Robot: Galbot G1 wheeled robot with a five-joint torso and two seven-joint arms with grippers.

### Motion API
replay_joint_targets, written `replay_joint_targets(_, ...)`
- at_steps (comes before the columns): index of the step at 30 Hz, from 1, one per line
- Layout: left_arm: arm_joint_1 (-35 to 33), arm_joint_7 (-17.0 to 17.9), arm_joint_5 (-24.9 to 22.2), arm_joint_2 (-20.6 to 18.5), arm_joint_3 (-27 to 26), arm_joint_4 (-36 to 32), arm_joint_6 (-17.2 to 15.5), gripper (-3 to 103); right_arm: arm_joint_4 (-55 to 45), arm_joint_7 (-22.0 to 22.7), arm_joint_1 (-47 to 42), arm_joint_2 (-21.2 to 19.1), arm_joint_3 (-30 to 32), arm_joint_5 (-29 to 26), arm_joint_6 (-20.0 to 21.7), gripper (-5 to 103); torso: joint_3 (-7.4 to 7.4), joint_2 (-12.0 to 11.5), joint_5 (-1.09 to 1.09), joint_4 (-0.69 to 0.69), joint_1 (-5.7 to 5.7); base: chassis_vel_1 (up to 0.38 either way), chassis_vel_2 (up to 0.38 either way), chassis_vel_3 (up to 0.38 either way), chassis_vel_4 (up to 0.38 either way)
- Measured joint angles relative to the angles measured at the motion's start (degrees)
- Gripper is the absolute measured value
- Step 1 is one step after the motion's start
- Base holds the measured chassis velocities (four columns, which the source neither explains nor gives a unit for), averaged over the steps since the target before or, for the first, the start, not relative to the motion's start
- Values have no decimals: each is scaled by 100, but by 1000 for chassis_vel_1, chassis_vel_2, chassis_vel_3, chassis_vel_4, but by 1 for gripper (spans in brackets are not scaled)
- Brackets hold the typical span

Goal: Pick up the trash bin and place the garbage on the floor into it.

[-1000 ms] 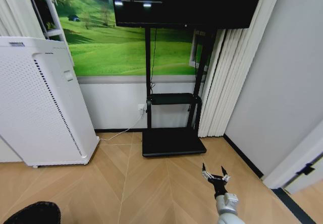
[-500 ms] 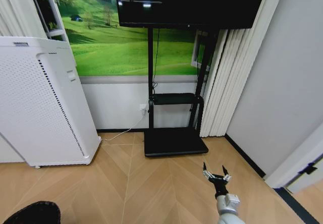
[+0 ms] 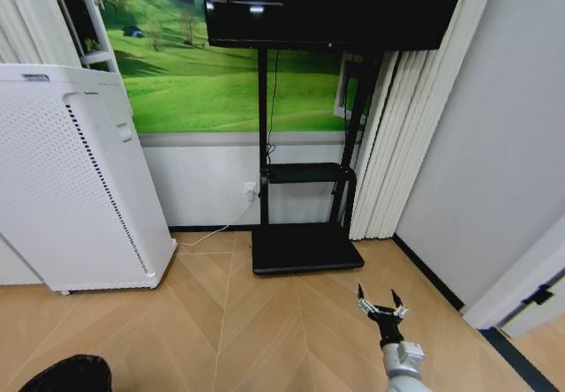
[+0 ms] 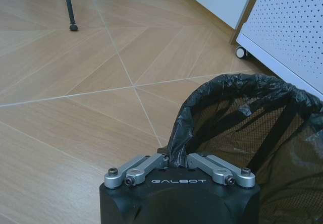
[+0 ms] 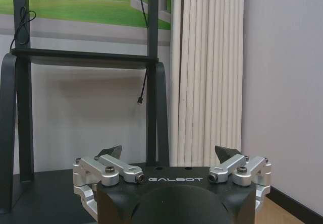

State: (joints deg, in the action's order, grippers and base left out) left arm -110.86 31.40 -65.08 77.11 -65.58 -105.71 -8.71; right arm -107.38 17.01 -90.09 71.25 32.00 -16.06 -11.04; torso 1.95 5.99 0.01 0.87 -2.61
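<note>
One trash bin (image 4: 252, 133) rim between left gripper's (image 4: 177, 164) jaws.

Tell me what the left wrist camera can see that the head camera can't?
The left wrist view shows the left gripper pinched on the rim of the trash bin, which has a black bag lining it. The head view shows the right gripper open over the floor, the TV stand and the curtain. Both show the wooden floor and the white perforated appliance.
</note>
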Motion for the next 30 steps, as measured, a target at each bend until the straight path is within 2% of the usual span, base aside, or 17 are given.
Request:
replay_joint_targets(12, -32, -3, -87, -129, -16, 233, 37, 3, -39, 62, -91, 26, 8, 22, 2, 100, 0, 1, 1, 1, 0, 0, 0, 0, 0)
replay_joint_targets(14, -30, 7, -77, -133, -15, 260, 36, 1, -42, 65, -91, 23, 9, 20, 2, 100, 0, 0, 1, 0, 0, 0, 0, 0, 0)
replay_joint_targets(17, -19, 24, -55, -161, -5, 351, 11, 12, -55, 75, -96, 25, 19, 14, 4, 100, 0, 0, -7, -1, 0, 0, 0, 0, 0)
replay_joint_targets(19, -17, 25, -54, -165, -5, 355, 11, 12, -56, 75, -101, 28, 19, 16, 4, 100, 0, 0, -7, 0, 0, 0, 0, 0, 0)
replay_joint_targets(21, 6, 23, -15, -183, -14, 367, 11, 23, -55, 75, -130, 55, 22, 35, 4, 100, 0, 0, -1, 2, 0, 0, 0, 0, 0)
replay_joint_targets(22, 6, 23, -15, -183, -14, 367, 11, 23, -55, 75, -130, 55, 22, 35, 4, 100, 0, 0, -1, 2, 0, 0, 0, 0, 0)
replay_joint_targets(24, 15, 25, 3, -201, -27, 396, 7, 34, -43, 75, -161, 77, 27, 66, -12, 100, 0, 0, -2, 1, 0, 0, 0, 0, 0)
replay_joint_targets(27, 11, 28, 7, -206, -29, 396, 5, 40, -39, 75, -170, 78, 30, 82, -21, 100, 0, 0, -2, 1, 0, 0, 0, 0, 0)
replay_joint_targets(28, 0, 37, 7, -207, -34, 383, 4, 44, -36, 75, -169, 76, 31, 84, -26, 100, 0, 0, -3, 1, 0, 0, 0, 0, 0)
replay_joint_targets(29, -9, 39, 7, -208, -49, 363, 4, 56, -31, 75, -154, 71, 32, 84, -27, 100, 0, 0, -2, 1, 0, 0, 0, 0, 0)
replay_joint_targets(30, -9, 39, 7, -208, -49, 363, 4, 56, -31, 75, -154, 71, 32, 84, -27, 100, 0, 0, -2, 1, 0, 0, 0, 0, 0)
